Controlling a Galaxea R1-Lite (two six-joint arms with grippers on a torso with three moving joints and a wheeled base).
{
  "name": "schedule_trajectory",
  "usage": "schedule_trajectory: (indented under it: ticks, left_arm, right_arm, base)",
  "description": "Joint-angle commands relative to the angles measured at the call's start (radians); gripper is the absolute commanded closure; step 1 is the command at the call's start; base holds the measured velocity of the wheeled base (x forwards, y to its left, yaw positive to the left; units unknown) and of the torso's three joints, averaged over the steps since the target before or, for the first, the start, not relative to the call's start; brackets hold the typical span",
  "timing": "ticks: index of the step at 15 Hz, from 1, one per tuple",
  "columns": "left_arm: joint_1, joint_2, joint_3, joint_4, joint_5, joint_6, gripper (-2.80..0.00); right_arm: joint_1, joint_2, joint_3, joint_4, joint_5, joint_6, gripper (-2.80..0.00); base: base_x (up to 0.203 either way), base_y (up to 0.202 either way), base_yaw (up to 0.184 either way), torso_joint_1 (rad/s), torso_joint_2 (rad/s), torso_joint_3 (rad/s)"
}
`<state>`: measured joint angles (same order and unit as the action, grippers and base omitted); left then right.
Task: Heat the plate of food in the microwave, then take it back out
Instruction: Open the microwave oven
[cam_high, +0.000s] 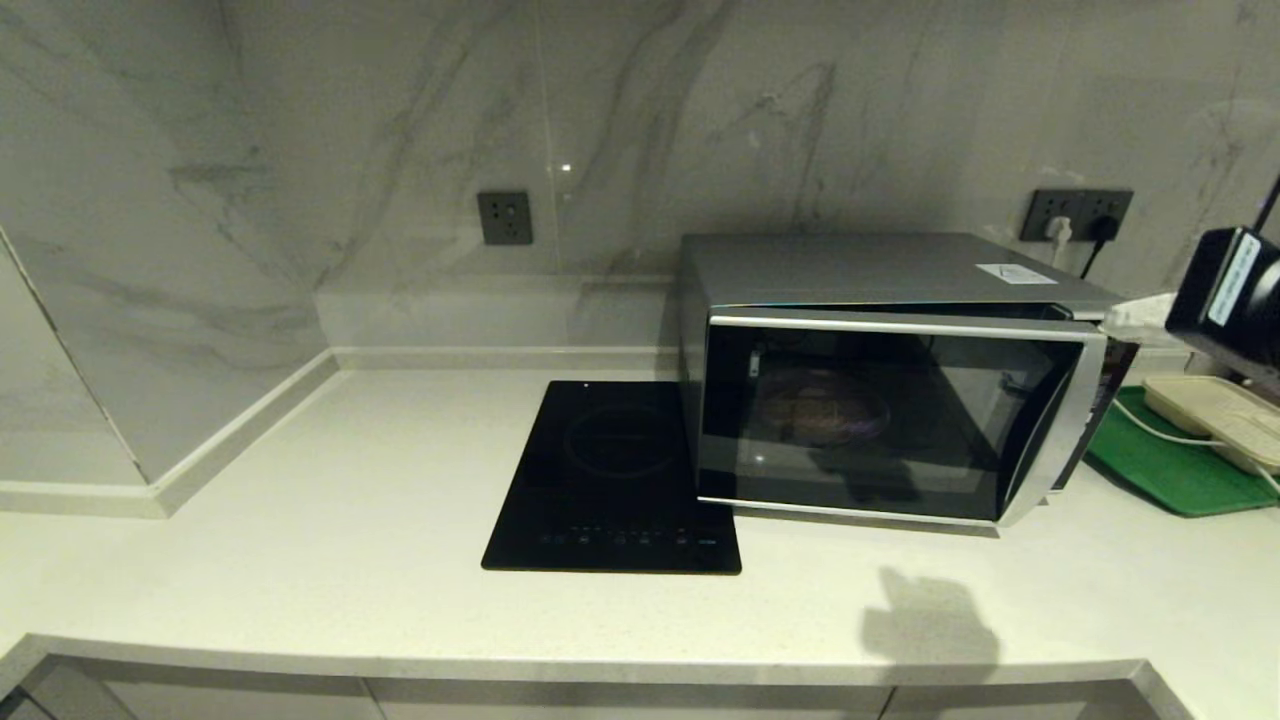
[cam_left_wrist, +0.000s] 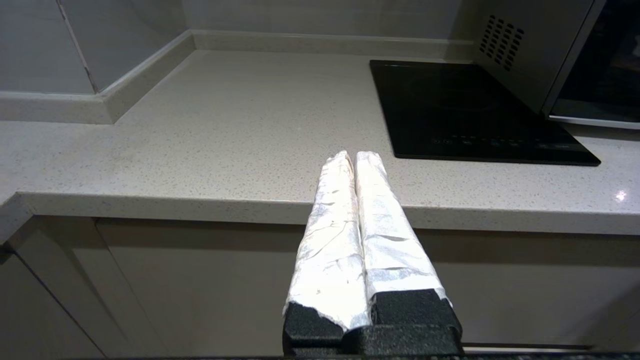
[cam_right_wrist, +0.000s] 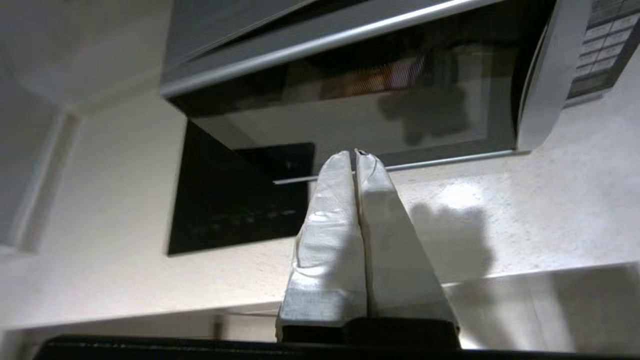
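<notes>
Food on the plate (cam_high: 826, 412) is seen dimly inside the microwave (cam_high: 880, 380), at three o'clock of the cooktop (cam_high: 612, 480). The right claw (cam_right_wrist: 356, 159) is pinched shut, empty, before the door; the left claw (cam_left_wrist: 354, 159) is parked shut by the counter (cam_high: 300, 540). A keypad press could be misjudged, or the door left ajar.

One microwave (cam_high: 880, 380), one plate of food (cam_high: 825, 412), one cooktop (cam_high: 612, 478), two wall sockets (cam_high: 504, 218)
</notes>
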<state>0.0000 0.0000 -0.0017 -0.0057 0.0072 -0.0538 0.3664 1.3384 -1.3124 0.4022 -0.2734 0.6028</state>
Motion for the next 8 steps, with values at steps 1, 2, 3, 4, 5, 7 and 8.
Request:
schedule_trajectory:
  ticks: [1,2,3,4,5,7,8]
  left_arm:
    - [0.0,0.0,0.0,0.0,0.0,0.0,0.0]
    - [0.0,0.0,0.0,0.0,0.0,0.0,0.0]
    - [0.0,0.0,0.0,0.0,0.0,0.0,0.0]
    - [0.0,0.0,0.0,0.0,0.0,-0.001,0.0]
    - [0.0,0.0,0.0,0.0,0.0,-0.001,0.0]
    - [0.0,0.0,0.0,0.0,0.0,0.0,0.0]
    - [0.0,0.0,0.0,0.0,0.0,-0.001,0.0]
  right_arm:
    - [-0.078,0.162,-0.191,0.072,0.025,0.091,0.0]
    - [-0.107,0.223,-0.261,0.101,0.044,0.127,0.0]
    - [-0.132,0.288,-0.34,0.13,0.061,0.164,0.0]
    - [-0.148,0.352,-0.41,0.159,0.072,0.203,0.0]
    - [-0.162,0.404,-0.462,0.178,0.079,0.234,0.0]
    - [-0.193,0.49,-0.555,0.2,0.096,0.281,0.0]
    - [-0.206,0.516,-0.58,0.204,0.105,0.289,0.0]
  base:
    - [0.0,0.0,0.0,0.0,0.0,0.0]
    - [0.0,0.0,0.0,0.0,0.0,0.0]
    - [0.0,0.0,0.0,0.0,0.0,0.0]
    - [0.0,0.0,0.0,0.0,0.0,0.0]
    - [0.0,0.0,0.0,0.0,0.0,0.0]
    - [0.0,0.0,0.0,0.0,0.0,0.0]
    - [0.0,0.0,0.0,0.0,0.0,0.0]
